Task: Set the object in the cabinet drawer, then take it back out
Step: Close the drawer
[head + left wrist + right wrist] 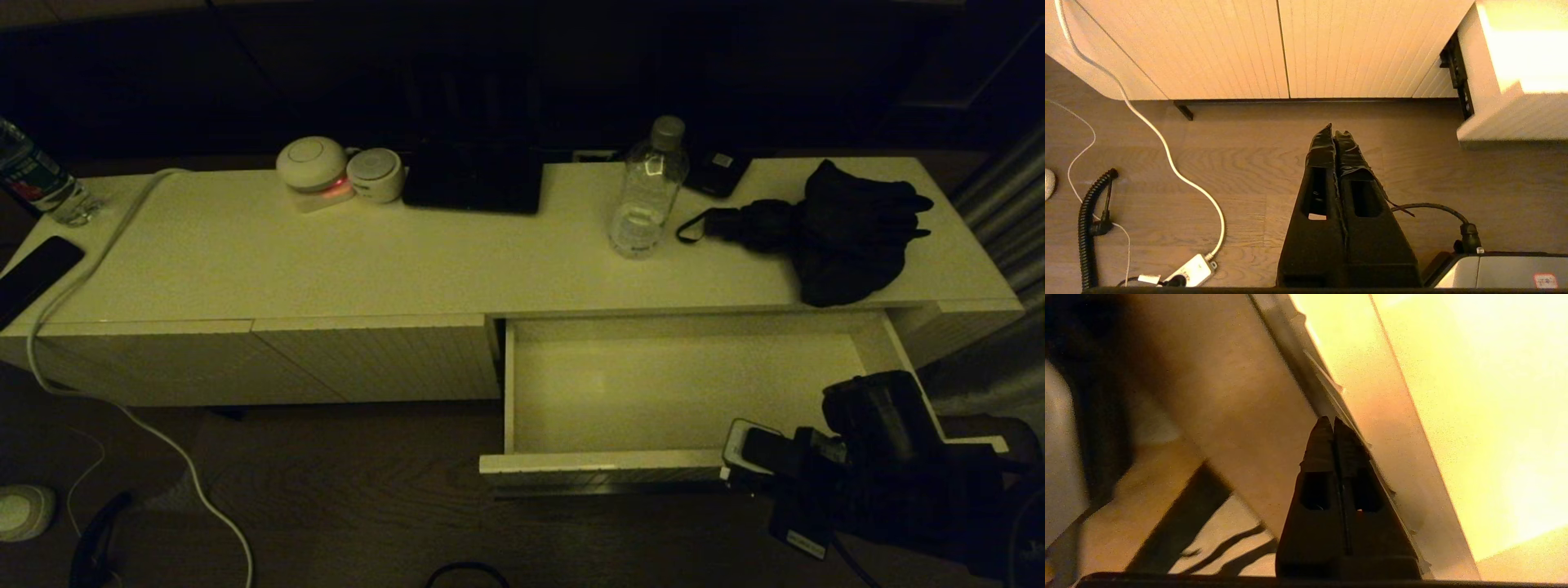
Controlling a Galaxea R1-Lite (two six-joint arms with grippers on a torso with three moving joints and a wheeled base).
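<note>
The cabinet drawer (653, 384) stands pulled out at the right of the low cream cabinet, and its smooth inside holds nothing. Its front rim (604, 464) faces me, and one corner (1506, 118) shows in the left wrist view. My right arm (882, 457) hangs at the drawer's front right corner. The right gripper (1334, 420) is shut on nothing, its tips close to the drawer's front rim (1306, 371). On the cabinet top behind the drawer stand a clear water bottle (649, 192) and a black folded umbrella (824, 229). My left gripper (1334, 130) is shut and empty above the wooden floor.
Two ribbed panels (375, 359) close the cabinet's left half. A white cable (98, 261) runs off the top to a plug on the floor (1192, 269). Two round white devices (339, 167), a dark box (473, 175), a phone (33, 273) and another bottle (37, 180) sit on top.
</note>
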